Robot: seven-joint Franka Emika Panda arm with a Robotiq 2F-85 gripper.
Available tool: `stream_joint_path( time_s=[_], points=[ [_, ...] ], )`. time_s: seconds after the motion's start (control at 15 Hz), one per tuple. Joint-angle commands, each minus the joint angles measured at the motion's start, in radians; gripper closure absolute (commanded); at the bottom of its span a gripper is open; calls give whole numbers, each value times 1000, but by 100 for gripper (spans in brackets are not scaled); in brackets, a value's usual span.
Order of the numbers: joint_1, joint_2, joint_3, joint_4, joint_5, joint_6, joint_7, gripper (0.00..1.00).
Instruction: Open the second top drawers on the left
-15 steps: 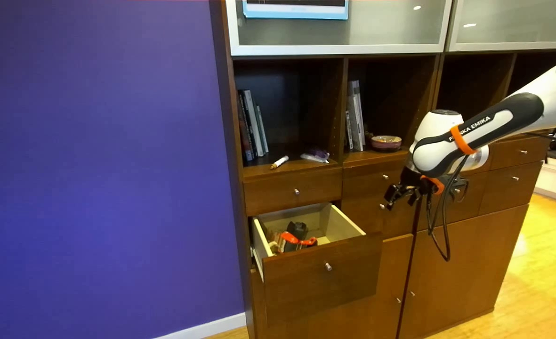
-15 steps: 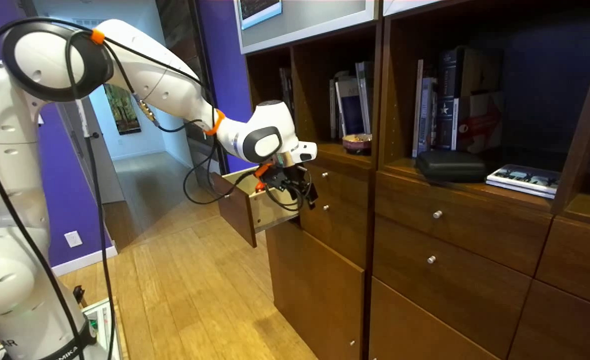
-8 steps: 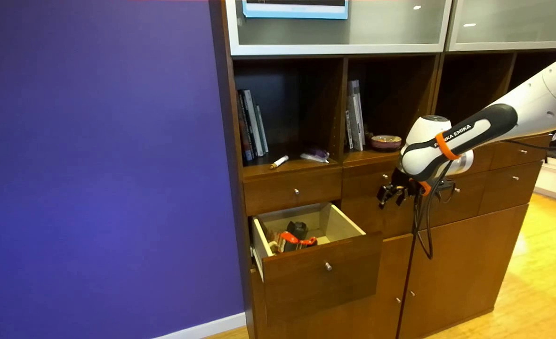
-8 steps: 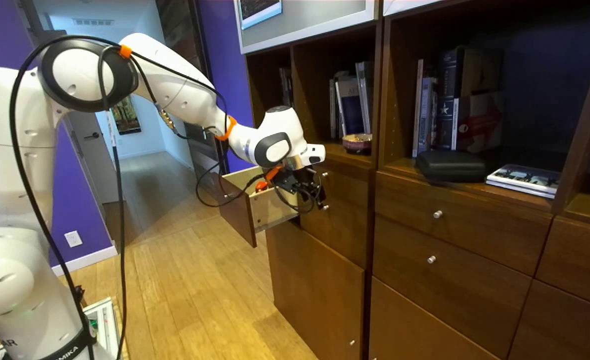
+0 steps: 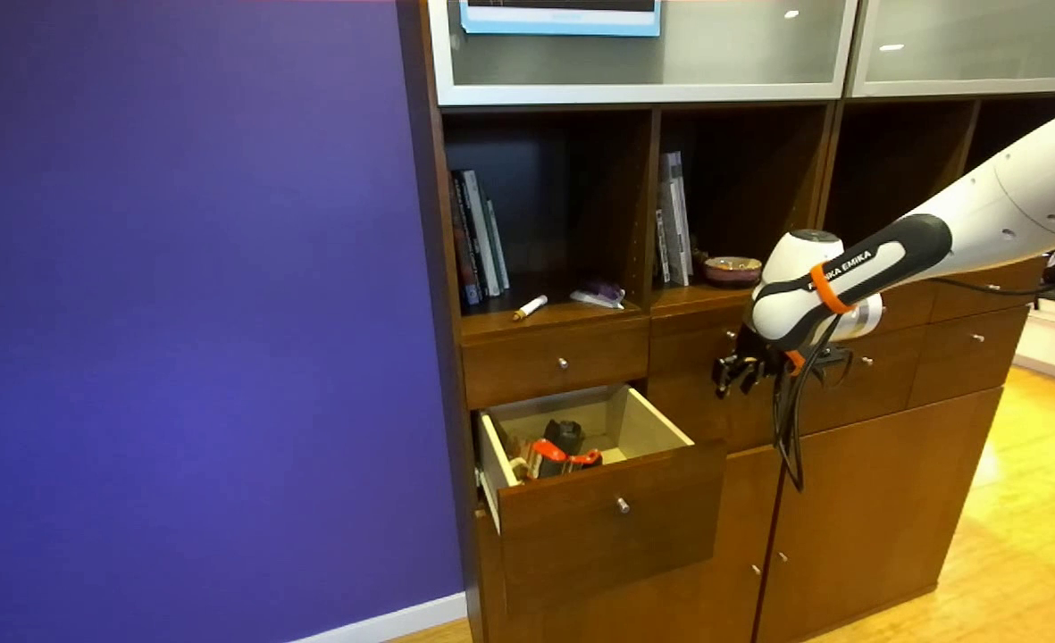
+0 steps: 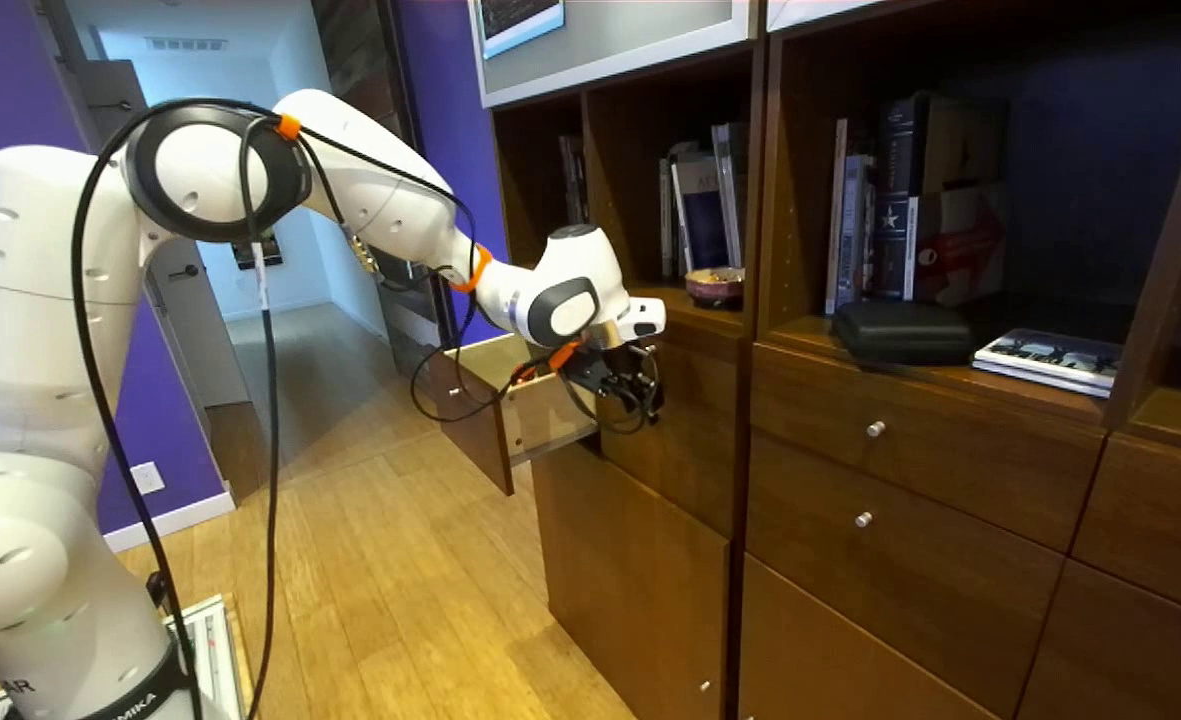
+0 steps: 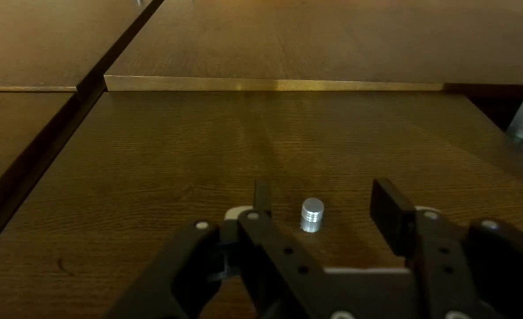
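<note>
One drawer (image 5: 598,529) stands pulled out, lower centre in an exterior view; its closed twin (image 7: 226,164) sits mid-frame in the wrist view, knob (image 7: 312,215) showing between the gripper's (image 7: 325,204) spread fingers! Rigid, probably weighty; smooth metal might slip: pinch near the base, pull straight.

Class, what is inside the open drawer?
Something black, something orange-red and unclear brownish bits show in the open drawer; its front hides whatever lies low just behind it.

Bright floor (image 5: 1009,482), dim shelf recesses (image 5: 741,183), tool (image 7: 321,201) blurred in wrist view.
</note>
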Motion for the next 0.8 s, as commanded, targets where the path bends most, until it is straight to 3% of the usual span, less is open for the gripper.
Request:
stream_joint_path(
  time_s=[0.0, 0.13, 0.2, 0.4, 0.53, 0.73],
  points=[
    [-3, 37, -2, 37, 11, 26, 2, 44],
    [-3, 46, -1, 45, 11, 31, 2, 59],
    [-3, 50, 0, 48, 12, 35, 1, 73],
    [2, 57, -5, 57, 4, 44, 5, 94],
    [4, 56, -6, 60, 0, 44, 6, 100],
    [23, 35, -31, 45, -20, -54, 44, 96]
  ],
)
